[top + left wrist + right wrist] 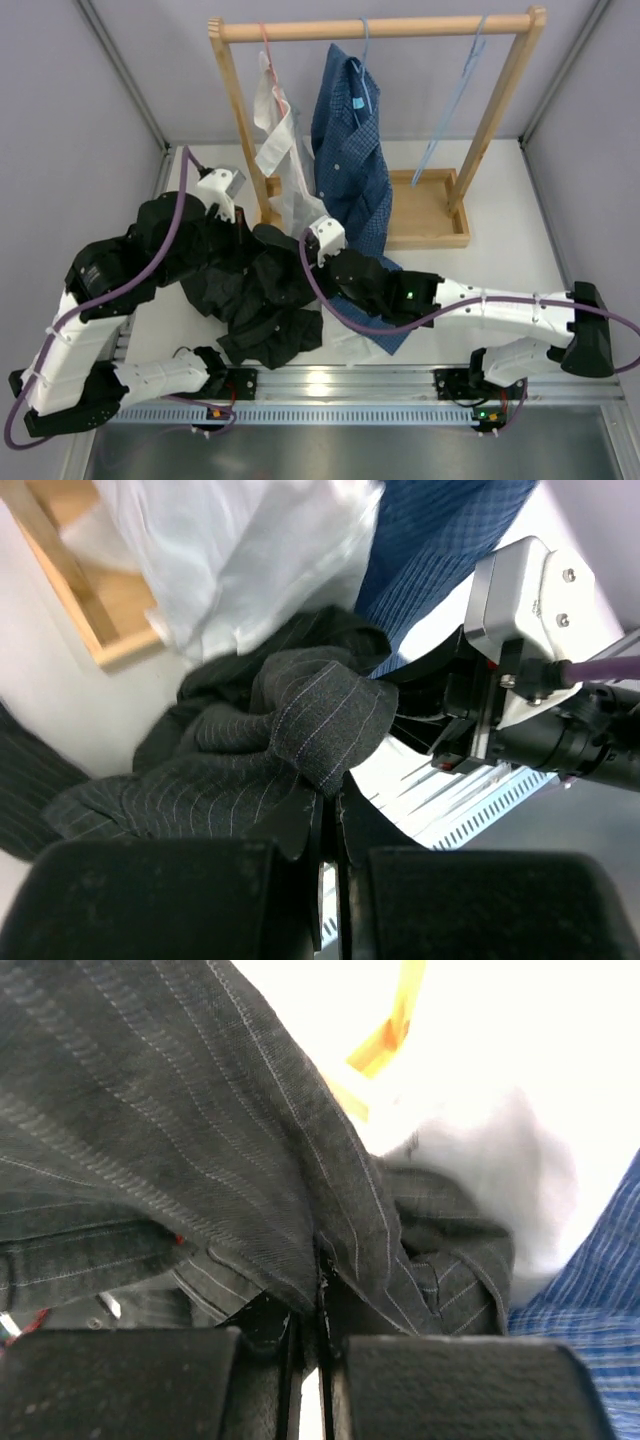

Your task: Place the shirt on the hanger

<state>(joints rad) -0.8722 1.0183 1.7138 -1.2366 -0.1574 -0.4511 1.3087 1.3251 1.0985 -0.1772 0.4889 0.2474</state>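
Shirt [262,295]: bunched and held up over the counter [510,220], just near-left of the wooden rack [375,27], between the two arms.
Hanger [452,105]: bare, hung at the right end of the rail, well apart from the bundle.
Left claw [328,815]: clamped on a bunched pinstriped fold.
Right claw [318,1295]: pinched shut on a thin fold.
Slip risk: little cloth in each grip, likely to pull free under the garment's weight.
Snag risk: blue checked shirt [350,150] and white garment [278,130] hanging right against the bundle, easily dragged along.
Tangle risk: collar and shoulders not visible, so possibly the wrong part offered to the hanger.
Hanger risk: loose on its hook, prone to swing or drop off if nudged.
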